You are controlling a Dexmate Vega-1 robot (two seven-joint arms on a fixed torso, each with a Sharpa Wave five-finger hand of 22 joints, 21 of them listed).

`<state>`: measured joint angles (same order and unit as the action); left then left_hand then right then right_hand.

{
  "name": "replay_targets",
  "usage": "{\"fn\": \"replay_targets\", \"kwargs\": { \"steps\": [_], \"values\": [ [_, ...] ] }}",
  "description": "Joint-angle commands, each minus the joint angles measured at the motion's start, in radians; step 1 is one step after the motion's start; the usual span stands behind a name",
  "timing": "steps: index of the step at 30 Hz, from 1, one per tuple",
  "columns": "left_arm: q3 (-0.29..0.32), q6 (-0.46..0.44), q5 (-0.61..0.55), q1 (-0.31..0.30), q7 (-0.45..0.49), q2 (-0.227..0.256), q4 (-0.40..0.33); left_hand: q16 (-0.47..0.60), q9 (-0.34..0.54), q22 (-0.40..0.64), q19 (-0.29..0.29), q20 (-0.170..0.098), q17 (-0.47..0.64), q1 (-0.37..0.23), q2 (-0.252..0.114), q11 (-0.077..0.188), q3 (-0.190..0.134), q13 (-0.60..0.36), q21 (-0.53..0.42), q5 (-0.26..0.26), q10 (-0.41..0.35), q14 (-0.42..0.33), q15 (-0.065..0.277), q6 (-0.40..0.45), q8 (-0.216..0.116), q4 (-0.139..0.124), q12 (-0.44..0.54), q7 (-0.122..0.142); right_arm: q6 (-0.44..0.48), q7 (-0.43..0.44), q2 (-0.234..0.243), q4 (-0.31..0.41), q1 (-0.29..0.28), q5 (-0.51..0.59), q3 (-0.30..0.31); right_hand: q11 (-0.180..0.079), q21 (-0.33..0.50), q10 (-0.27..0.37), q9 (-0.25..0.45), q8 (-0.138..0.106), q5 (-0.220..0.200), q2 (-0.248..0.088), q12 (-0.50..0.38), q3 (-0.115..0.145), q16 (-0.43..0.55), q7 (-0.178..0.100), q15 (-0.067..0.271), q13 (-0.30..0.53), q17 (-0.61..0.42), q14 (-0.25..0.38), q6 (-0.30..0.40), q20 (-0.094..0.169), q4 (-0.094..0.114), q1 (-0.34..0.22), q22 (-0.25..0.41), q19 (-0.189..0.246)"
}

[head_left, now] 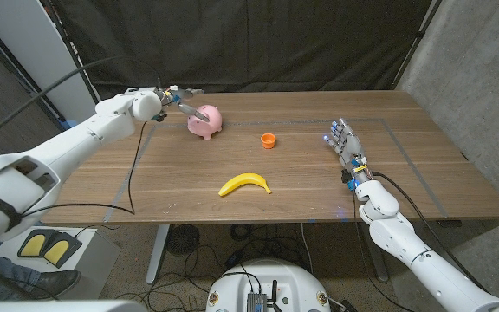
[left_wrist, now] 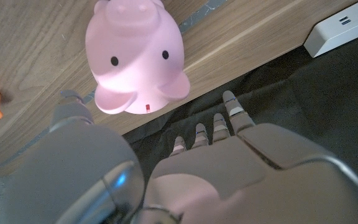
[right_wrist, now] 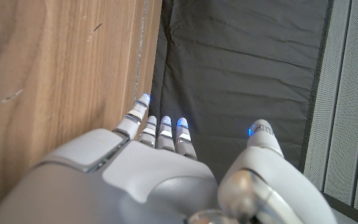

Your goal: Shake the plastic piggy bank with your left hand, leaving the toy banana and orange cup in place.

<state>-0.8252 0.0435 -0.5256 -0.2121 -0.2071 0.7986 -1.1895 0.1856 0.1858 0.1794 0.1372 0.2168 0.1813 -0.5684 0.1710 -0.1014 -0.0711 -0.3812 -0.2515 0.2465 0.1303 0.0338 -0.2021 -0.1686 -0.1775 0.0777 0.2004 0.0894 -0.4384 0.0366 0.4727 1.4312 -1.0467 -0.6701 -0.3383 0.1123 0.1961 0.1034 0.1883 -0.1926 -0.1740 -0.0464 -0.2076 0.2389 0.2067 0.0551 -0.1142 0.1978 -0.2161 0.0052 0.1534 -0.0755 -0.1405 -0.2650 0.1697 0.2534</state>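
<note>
Pink plastic marks the piggy bank (head_left: 205, 121), which is standing on the wooden table (head_left: 423, 165) toward its far side and serves as the landmark for everything else. The orange cup (head_left: 268, 139) is sitting to the right of the piggy bank and slightly nearer the robot, apart from it. The toy banana (head_left: 244, 184) is lying nearer still, to the right of the piggy bank and well apart from it. Both are lying off the left arm's line of approach, so by this reading the arm can work without disturbing them.

The left hand (head_left: 176, 98) is reaching in from the piggy bank's left, with its fingers extending toward the top of the body. In the left wrist view the fingers (left_wrist: 232, 112) are lying straight and close together beside the piggy bank (left_wrist: 135, 56), not wrapped around it. The hand is holding nothing; whether a fingertip is touching the plastic cannot be told. The grasp is judged not yet made, and the shake cannot begin until the fingers are closing on the body.

The right hand (head_left: 345, 146) is waiting far to the right of the piggy bank, beyond the orange cup, fingers straight and spread and holding nothing. It has no part in the task, which explains its parked position.
</note>
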Motion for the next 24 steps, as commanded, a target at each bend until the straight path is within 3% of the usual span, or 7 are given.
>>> {"fn": "replay_targets", "kwargs": {
  "steps": [1, 10, 24],
  "values": [
    [-0.069, 0.060, -0.142, 0.107, -0.172, 0.012, 0.005, -0.001, 0.003, 0.002, 0.017, 0.002, 0.003, -0.020, 0.000, -0.005, 0.011, 0.004, 0.004, 0.015, 0.024, 0.012, -0.004, -0.077, 0.004, 0.009, -0.005, -0.011, 0.023, 0.022, 0.008, 0.025, 0.000, 0.013, -0.002, -0.004, -0.003, -0.003, 0.002, 0.000, -0.004, 0.004, 0.001, -0.004, 0.004, -0.005, -0.006, 0.002, -0.001, -0.005, -0.001, -0.003, 0.001, -0.009, 0.004, -0.001],
    [-0.106, 0.103, -0.231, 0.143, -0.197, -0.008, 0.033, 0.002, 0.004, 0.002, 0.033, 0.002, 0.002, -0.037, -0.006, -0.006, 0.018, 0.010, 0.006, 0.028, 0.030, 0.010, -0.003, -0.109, 0.003, 0.018, -0.002, -0.025, 0.030, 0.033, 0.011, 0.033, 0.001, 0.022, -0.005, -0.003, -0.004, -0.003, 0.002, 0.000, -0.004, 0.004, 0.001, -0.004, 0.003, -0.007, -0.006, 0.002, -0.001, -0.006, -0.003, -0.007, 0.001, -0.010, 0.004, -0.004],
    [-0.171, 0.180, -0.261, 0.181, -0.118, -0.091, 0.214, 0.000, 0.004, 0.002, 0.052, 0.001, 0.002, -0.060, -0.018, -0.004, 0.021, 0.017, 0.008, 0.042, 0.033, 0.018, 0.001, -0.098, -0.011, 0.027, 0.002, -0.023, 0.055, 0.048, 0.020, 0.052, -0.002, 0.028, -0.007, -0.004, -0.004, -0.003, 0.002, 0.000, -0.004, 0.004, 0.001, -0.004, 0.004, -0.007, -0.008, 0.002, -0.001, -0.006, -0.003, -0.009, 0.000, -0.012, 0.004, -0.005]
  ]
}}
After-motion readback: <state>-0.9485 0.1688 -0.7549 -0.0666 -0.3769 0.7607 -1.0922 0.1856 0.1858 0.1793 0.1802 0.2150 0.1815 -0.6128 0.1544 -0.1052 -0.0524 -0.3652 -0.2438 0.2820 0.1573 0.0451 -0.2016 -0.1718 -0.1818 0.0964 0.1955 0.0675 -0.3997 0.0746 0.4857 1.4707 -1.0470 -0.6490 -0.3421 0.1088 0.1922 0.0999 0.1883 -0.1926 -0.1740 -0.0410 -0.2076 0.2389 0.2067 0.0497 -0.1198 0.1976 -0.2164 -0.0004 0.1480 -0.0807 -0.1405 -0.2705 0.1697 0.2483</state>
